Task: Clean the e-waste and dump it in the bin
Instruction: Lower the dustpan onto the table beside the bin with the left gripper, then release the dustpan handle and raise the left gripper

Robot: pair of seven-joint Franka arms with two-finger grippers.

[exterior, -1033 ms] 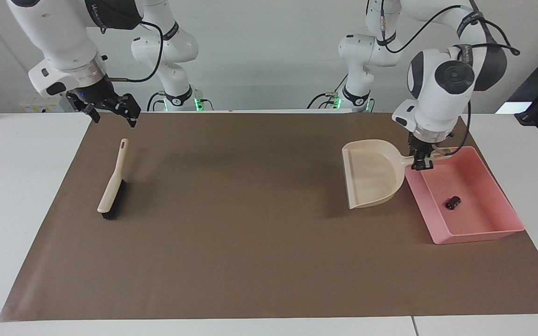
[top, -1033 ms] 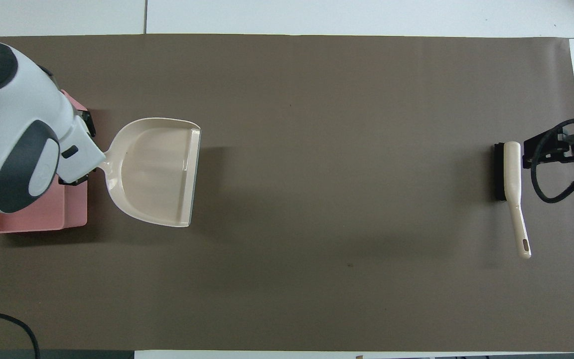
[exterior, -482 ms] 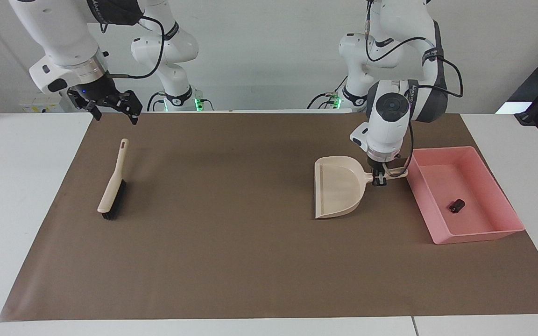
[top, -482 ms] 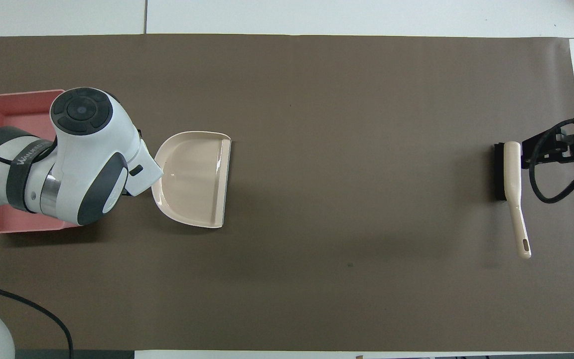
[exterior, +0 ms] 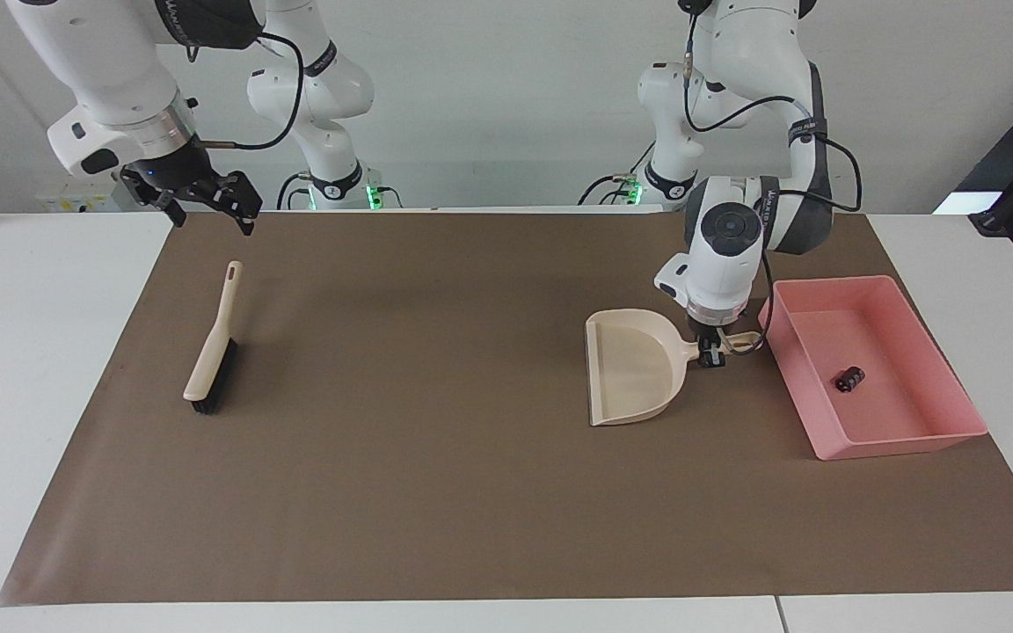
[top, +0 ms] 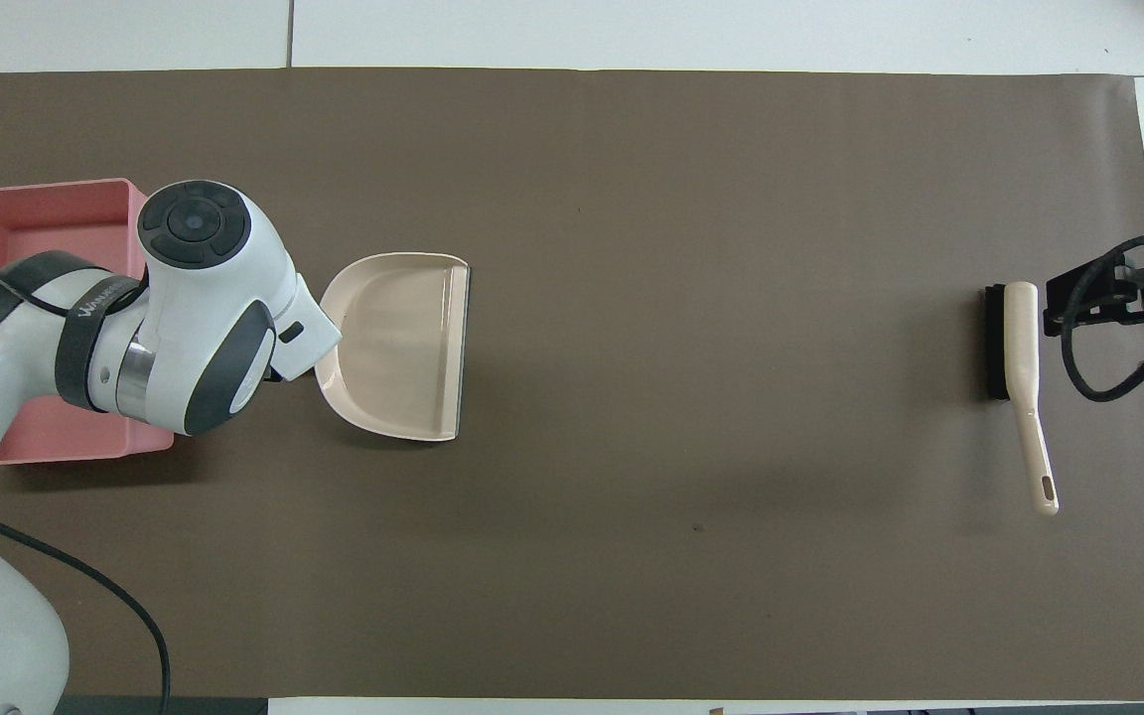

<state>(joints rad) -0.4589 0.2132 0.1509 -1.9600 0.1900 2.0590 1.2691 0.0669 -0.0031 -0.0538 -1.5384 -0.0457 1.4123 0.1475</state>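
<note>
One left gripper (exterior: 712, 353) down, fingers clamped on dustpan (exterior: 634, 378) handle beside bin (exterior: 902, 440).

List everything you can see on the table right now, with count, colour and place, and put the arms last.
E-waste part: one, dark, lying in the bin.
Bin: one, pink, at the left arm's end of the table.
Dustpan: one, cream, on the mat beside the bin.
Brush: one, cream with black bristles, on the mat at the right arm's end.
Mat: one, brown, covering the table.
Left gripper: one, shut on the dustpan's handle.
Right gripper: one, black, open, raised over the mat's end by the brush, waiting.
</note>
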